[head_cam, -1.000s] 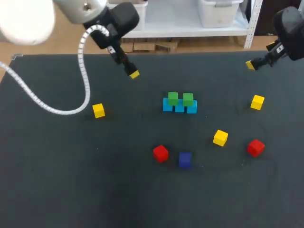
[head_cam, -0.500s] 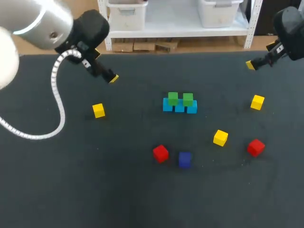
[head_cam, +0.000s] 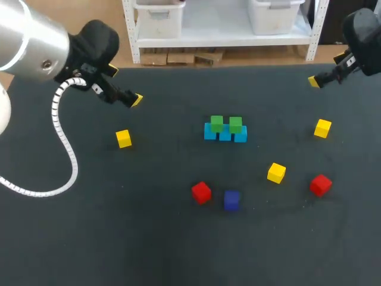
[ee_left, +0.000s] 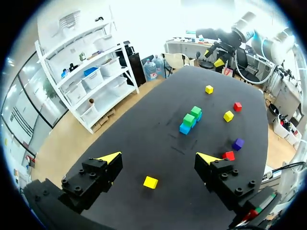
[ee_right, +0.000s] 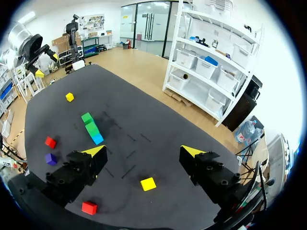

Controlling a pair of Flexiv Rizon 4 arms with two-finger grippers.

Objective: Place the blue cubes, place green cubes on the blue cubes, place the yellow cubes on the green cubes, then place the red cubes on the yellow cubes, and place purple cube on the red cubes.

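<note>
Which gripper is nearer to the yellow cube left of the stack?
Left. The left gripper is close by that yellow cube; the right gripper is far off, near the table's back right edge.

blue cubes (head_cam: 225,136), green cubes (head_cam: 216,123), purple cube (head_cam: 231,200), black table (head_cam: 89,226)

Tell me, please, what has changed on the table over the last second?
The left arm swung further left, bringing its open, empty jaws nearer the leftmost small yellow cube. The right arm, the blue-and-green cube stack and everything else stayed put.
</note>
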